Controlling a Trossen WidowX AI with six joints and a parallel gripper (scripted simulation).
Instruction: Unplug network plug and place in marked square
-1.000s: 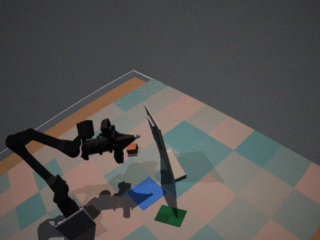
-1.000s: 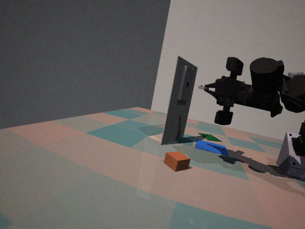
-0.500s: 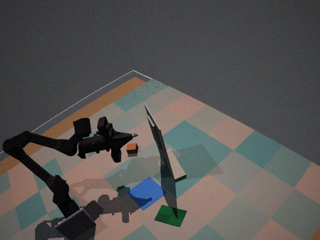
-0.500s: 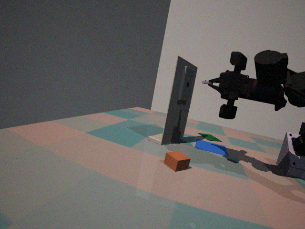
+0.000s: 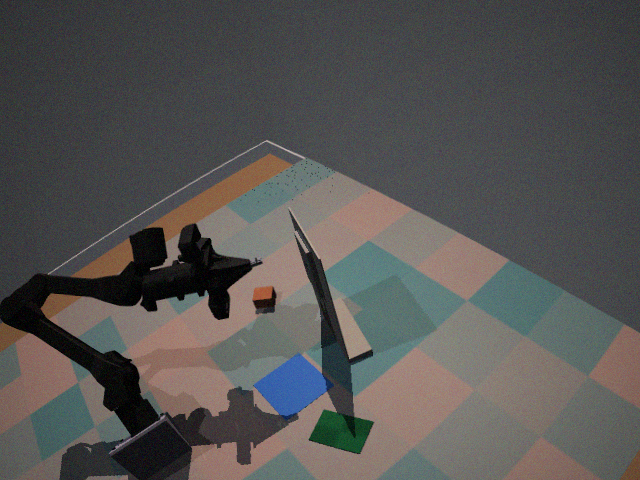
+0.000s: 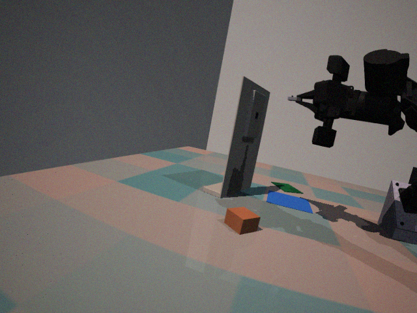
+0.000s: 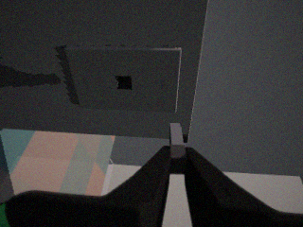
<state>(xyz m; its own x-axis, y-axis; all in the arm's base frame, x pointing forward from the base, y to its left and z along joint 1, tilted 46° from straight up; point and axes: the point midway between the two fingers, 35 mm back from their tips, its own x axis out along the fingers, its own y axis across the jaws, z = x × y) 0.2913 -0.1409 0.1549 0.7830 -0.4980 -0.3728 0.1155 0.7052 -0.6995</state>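
My gripper (image 5: 254, 262) (image 6: 293, 98) (image 7: 177, 153) is shut on the small grey network plug (image 7: 176, 138) (image 6: 291, 98), which sticks out past the fingertips. It holds the plug in the air, well clear of the upright grey panel (image 5: 316, 273) (image 6: 243, 141) (image 7: 95, 28). The socket (image 7: 124, 82) (image 6: 256, 115) in the panel's raised plate shows as a dark empty hole. The plug is to the right of and below the socket in the wrist view. The blue marked square (image 5: 292, 384) (image 6: 289, 201) lies on the table near the panel's foot, below and apart from the gripper.
An orange block (image 5: 264, 296) (image 6: 242, 220) sits on the table off to the gripper's side. A green square (image 5: 341, 431) (image 6: 287, 187) lies beyond the blue one. The panel stands on a pale base plate (image 5: 356, 333). The arm's base (image 5: 149, 452) (image 6: 397, 215) is at the table's edge.
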